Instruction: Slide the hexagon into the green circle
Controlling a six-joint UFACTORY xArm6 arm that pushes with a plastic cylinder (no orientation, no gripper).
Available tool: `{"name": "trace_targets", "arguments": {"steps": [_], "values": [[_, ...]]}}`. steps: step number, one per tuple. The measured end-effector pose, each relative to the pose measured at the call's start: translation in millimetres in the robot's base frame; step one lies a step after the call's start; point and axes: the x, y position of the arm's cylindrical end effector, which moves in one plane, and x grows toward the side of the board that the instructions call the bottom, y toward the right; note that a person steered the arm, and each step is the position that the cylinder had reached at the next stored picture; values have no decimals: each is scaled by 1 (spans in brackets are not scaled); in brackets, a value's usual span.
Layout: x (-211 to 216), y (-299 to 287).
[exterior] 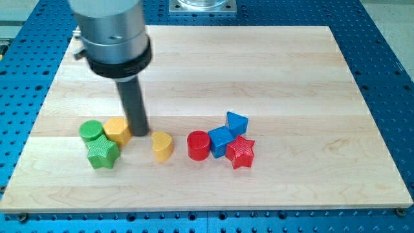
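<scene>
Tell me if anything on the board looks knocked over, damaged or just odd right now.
Nothing stands out. All blocks sit flat on the board: yellow hexagon against the green circle, green star below them, yellow heart alone, red and blue blocks clustered right. My tip rests at the hexagon's right side.

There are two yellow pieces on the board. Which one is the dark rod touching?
The yellow hexagon, beside the green circle. My tip presses against its right side; the yellow heart sits apart, further right.
</scene>
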Motion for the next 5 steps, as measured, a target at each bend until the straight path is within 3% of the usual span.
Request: {"name": "trace_targets", "arguments": {"steps": [1,3,5], "values": [[0,-35],[-10,-38],[-12,33]]}}
